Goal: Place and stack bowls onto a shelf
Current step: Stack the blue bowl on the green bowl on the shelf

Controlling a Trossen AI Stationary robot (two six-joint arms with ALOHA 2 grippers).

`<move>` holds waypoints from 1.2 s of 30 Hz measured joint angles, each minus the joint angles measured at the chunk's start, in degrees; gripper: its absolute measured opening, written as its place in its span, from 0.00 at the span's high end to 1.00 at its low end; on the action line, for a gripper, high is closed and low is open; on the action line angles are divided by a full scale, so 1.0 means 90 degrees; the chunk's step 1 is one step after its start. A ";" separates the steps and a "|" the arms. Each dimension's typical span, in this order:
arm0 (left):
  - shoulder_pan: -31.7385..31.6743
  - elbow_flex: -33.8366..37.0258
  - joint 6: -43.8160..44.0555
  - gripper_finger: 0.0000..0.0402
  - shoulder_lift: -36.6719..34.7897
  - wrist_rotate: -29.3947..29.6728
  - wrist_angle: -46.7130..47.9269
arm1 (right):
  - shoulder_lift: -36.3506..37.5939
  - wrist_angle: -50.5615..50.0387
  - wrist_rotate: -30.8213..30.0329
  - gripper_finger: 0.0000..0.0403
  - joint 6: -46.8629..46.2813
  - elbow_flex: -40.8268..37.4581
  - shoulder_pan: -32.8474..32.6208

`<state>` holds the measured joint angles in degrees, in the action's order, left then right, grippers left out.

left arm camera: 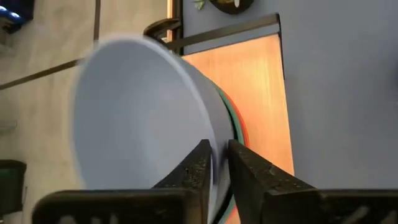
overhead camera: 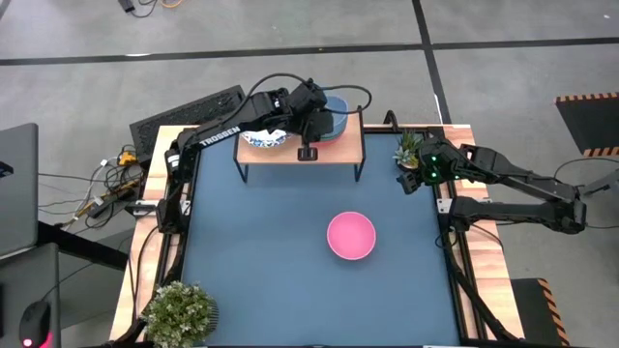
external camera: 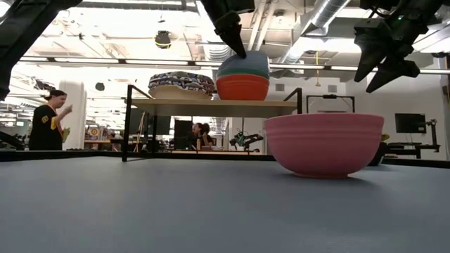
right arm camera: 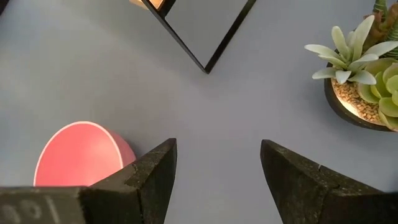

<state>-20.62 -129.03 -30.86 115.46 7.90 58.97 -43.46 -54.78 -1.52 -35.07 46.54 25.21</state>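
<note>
High view: pink bowl alone out on the blue bench, on the near side of the shelf and well apart from it, lying toward the right-hand half, so closer to the right end effector than to the left one. Right end effector parked at the bench's right edge, just beside a small potted succulent, fingers spread wide and empty in the right wrist view, with the pink bowl showing off past one finger. Left end effector up over the shelf, at the stack of plain bowls: pale blue bowl on top, green and orange-red edges peeking beneath. Fingers nearly together astride the pale blue bowl's rim, one inside and one outside; whether gripping or just letting go, cannot tell. Patterned bowls on the shelf's left end, beside the stack. Round and symmetric, the pink bowl, so no long axis to line up with; any rim point serves. Probably next: reach for that bowl and lift it onto the stack, a shorter trip for the right arm, though the left sits already at the destination. Leafy plant at the bench's near left corner, clear of either path.
</note>
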 joint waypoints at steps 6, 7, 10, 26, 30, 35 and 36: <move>0.0000 -0.0002 -0.0009 0.79 0.0000 0.0112 -0.0025 | -0.0002 -0.0002 0.0002 0.36 0.0002 0.0000 0.0000; 0.0003 -0.0002 -0.0054 0.77 0.0000 0.0198 -0.0018 | -0.0002 -0.0002 0.0002 0.36 0.0002 0.0000 0.0000; 0.0073 -0.0068 -0.0188 0.73 0.0000 0.0631 0.0002 | -0.0002 -0.0002 0.0002 0.36 0.0014 0.0000 0.0000; 0.0393 -0.0178 0.2204 0.79 -0.0138 0.1030 -0.2083 | -0.0001 -0.0002 0.0005 0.36 0.0133 0.0000 0.0000; 0.0560 0.0719 0.2104 0.86 -0.0102 0.1841 -0.3537 | 0.0000 0.0000 0.0005 0.36 0.0138 0.0000 0.0000; 0.0610 0.1621 0.2398 0.93 -0.0102 0.2407 -0.4570 | 0.0000 -0.0002 0.0005 0.36 0.0138 0.0000 0.0000; 0.0608 0.1734 0.2507 0.94 -0.0102 0.2539 -0.4581 | 0.0000 -0.0002 0.0005 0.36 0.0138 0.0000 0.0000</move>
<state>-15.15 -113.43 -8.29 114.54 30.75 17.74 -43.46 -54.81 -1.48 -33.82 46.54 25.21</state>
